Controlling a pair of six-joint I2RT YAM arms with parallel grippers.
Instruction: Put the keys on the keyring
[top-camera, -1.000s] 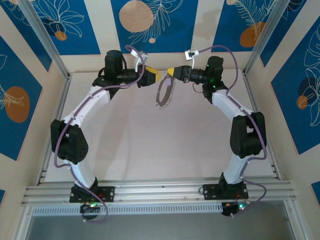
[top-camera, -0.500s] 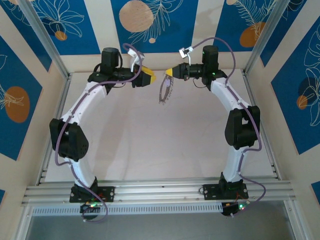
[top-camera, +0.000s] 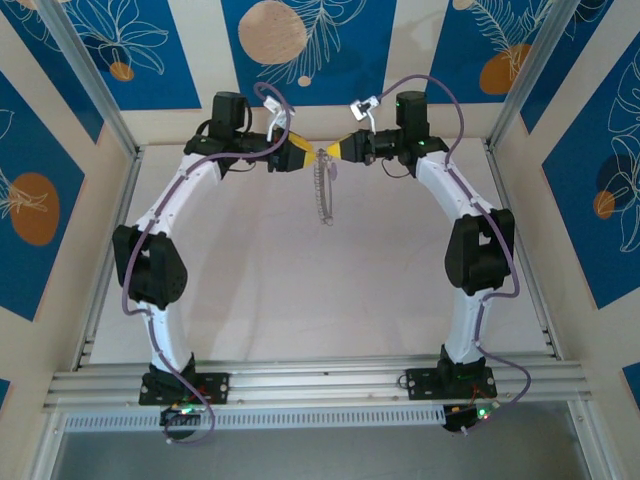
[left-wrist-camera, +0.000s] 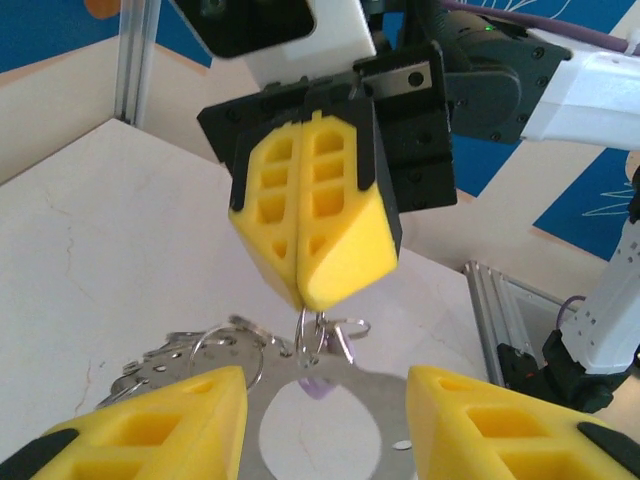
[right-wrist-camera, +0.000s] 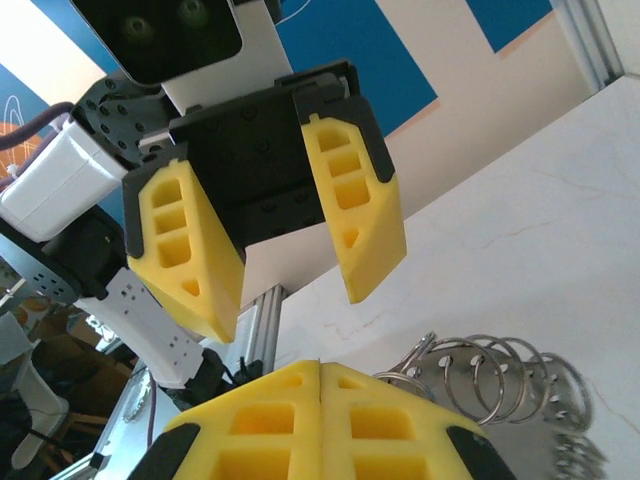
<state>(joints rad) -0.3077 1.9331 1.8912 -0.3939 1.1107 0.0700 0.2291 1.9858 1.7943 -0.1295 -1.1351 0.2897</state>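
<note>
Keyring (top-camera: 322, 190) hangs at twelve o'clock over the tabletop (top-camera: 250, 280), pinched by the fully closed right tool (top-camera: 340, 150). The key (left-wrist-camera: 316, 386) dangles just beneath. Left tool (top-camera: 300, 155), half open and empty, should close slowly and squarely on the top of the keyring.

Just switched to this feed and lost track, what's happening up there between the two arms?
The right arm's jaws are shut on the top of the keyring, which hangs edge-on above the table. The left arm's jaws stand open, facing them close up, not gripping anything. A small lilac-headed key dangles just below the right jaws; whether it is threaded on yet I can't tell.
</note>
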